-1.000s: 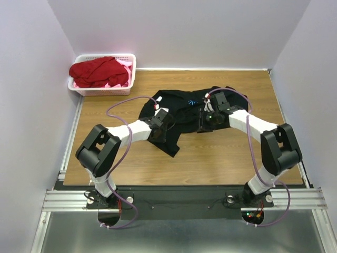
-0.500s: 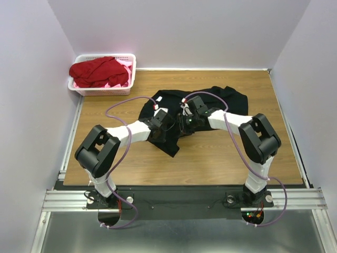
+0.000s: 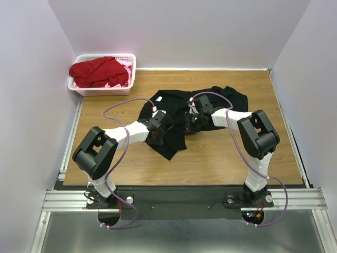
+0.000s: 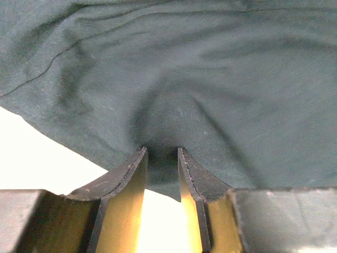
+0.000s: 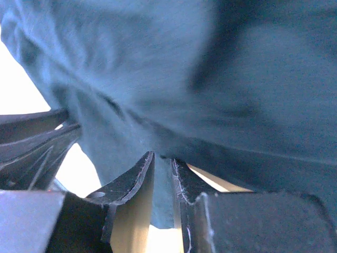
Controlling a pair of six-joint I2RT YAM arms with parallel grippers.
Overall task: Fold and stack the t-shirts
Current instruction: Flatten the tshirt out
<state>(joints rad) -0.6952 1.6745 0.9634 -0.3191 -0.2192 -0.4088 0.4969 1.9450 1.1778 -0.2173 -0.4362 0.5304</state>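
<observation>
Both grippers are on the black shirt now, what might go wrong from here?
The left gripper pinches only a small pucker near the black t-shirt's edge, so it may slip free when lifted. The right gripper grips close beside it, so the shirt could bunch up instead of spreading flat.

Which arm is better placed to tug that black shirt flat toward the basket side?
Left, probably. The left gripper pinches the black t-shirt at its left part, on the basket side; the right gripper pinches cloth nearer the middle.
</observation>
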